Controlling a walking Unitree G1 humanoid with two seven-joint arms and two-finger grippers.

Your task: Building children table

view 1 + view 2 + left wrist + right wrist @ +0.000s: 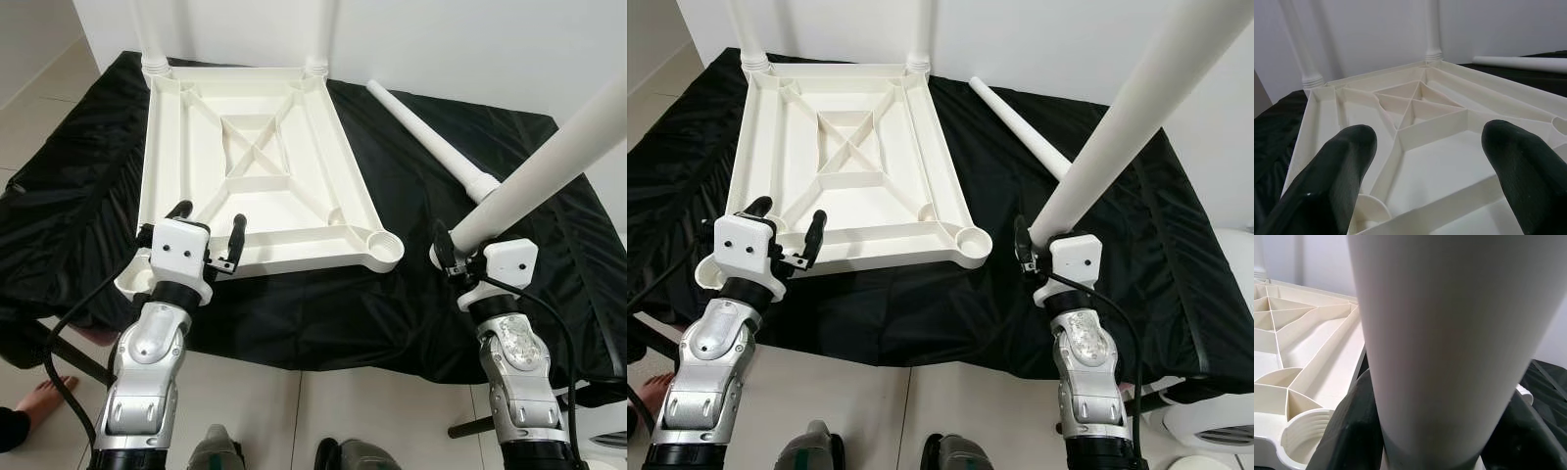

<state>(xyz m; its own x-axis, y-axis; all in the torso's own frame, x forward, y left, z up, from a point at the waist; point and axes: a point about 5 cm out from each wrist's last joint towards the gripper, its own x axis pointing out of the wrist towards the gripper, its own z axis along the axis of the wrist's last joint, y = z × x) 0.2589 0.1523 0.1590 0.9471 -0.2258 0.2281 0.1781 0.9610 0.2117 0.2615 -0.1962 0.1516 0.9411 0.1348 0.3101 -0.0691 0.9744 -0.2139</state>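
Left eye view shows the white table top lying upside down on a black cloth. Two legs stand up at its far corners. The left gripper hovers over the near edge with its fingers spread apart, holding nothing. The right gripper squeezes a white leg, just beside the empty corner hole. Another leg lies beyond it on the cloth.
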